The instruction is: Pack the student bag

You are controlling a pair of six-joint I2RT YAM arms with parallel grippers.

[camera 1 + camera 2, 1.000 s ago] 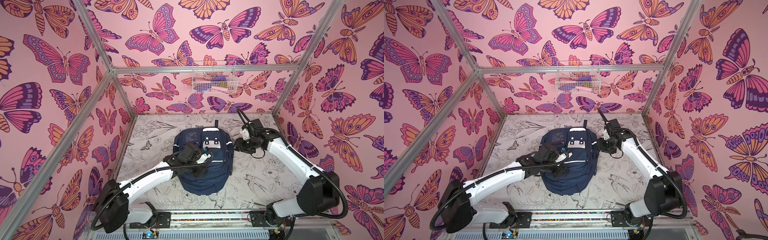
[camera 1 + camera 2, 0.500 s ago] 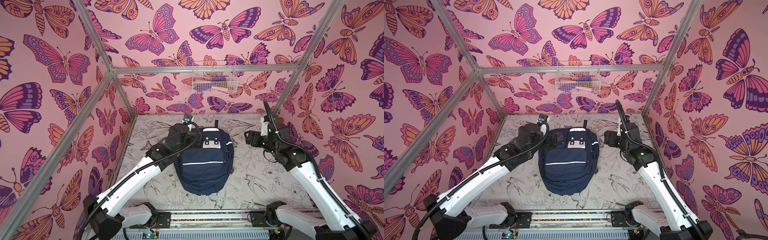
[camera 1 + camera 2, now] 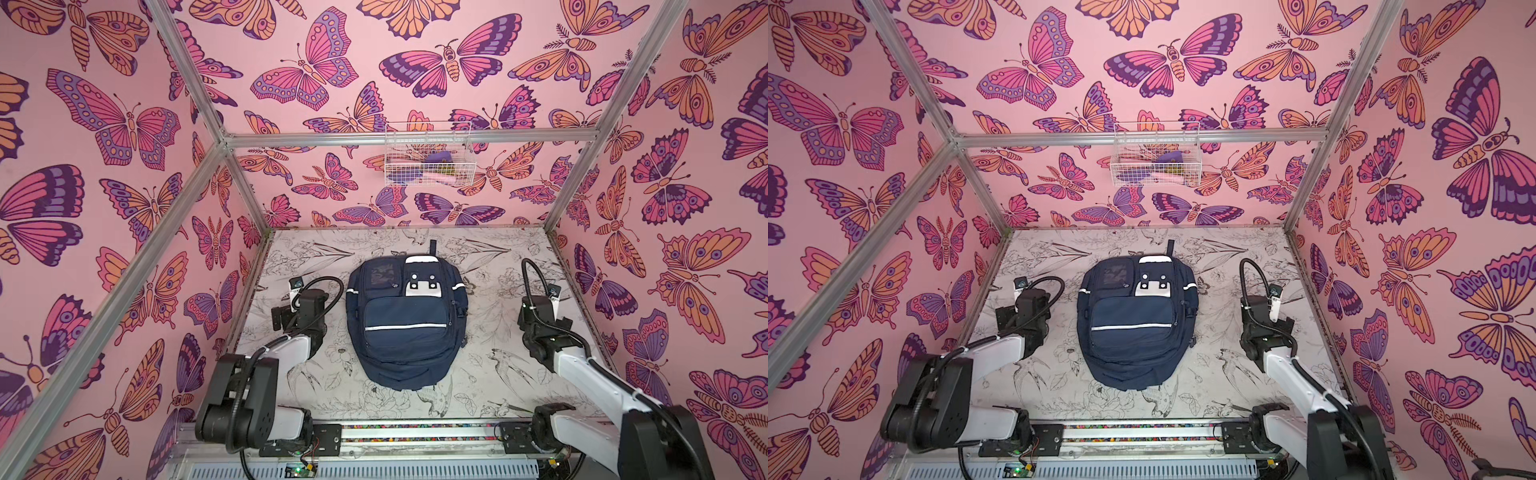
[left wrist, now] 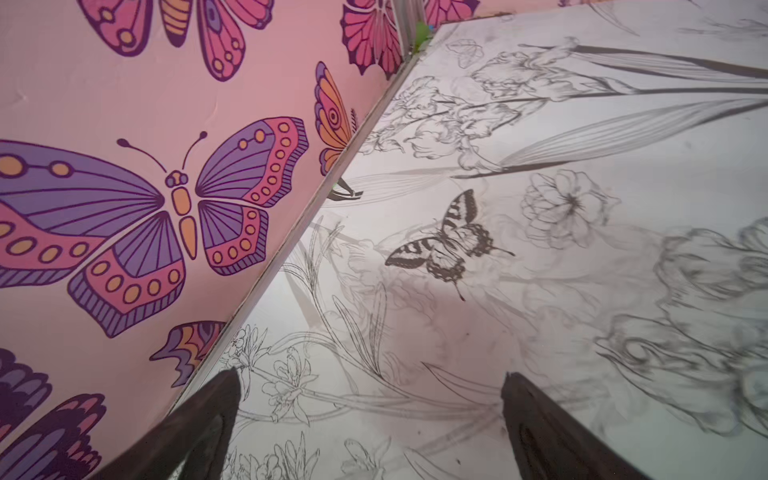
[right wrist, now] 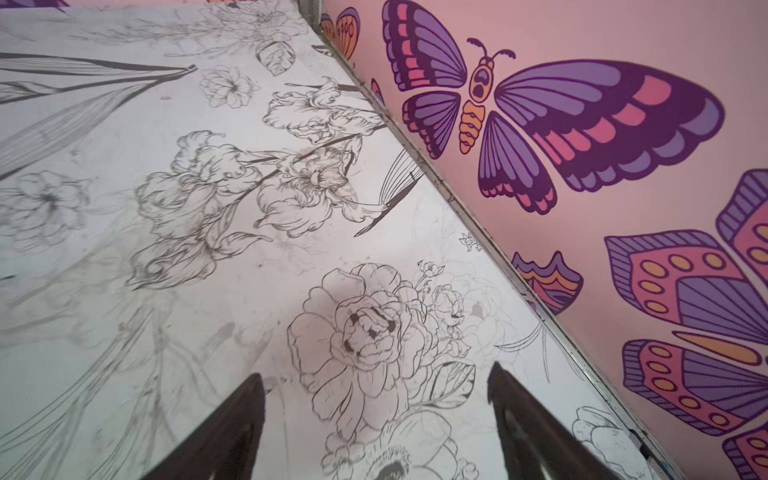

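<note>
In both top views the student bag (image 3: 406,332) (image 3: 1133,332) lies flat, front up, on the floral table (image 3: 490,374). The left arm (image 3: 291,347) and right arm (image 3: 582,365) are well apart from the bag, one on each side.

Left wrist view: the left gripper (image 4: 370,376) has its fingers spread wide and empty.

Right wrist view: the right gripper (image 5: 376,372) is likewise wide and empty.

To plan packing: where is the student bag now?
In both top views the student bag lies flat at the table centre, between left arm and right arm, touching neither.
</note>
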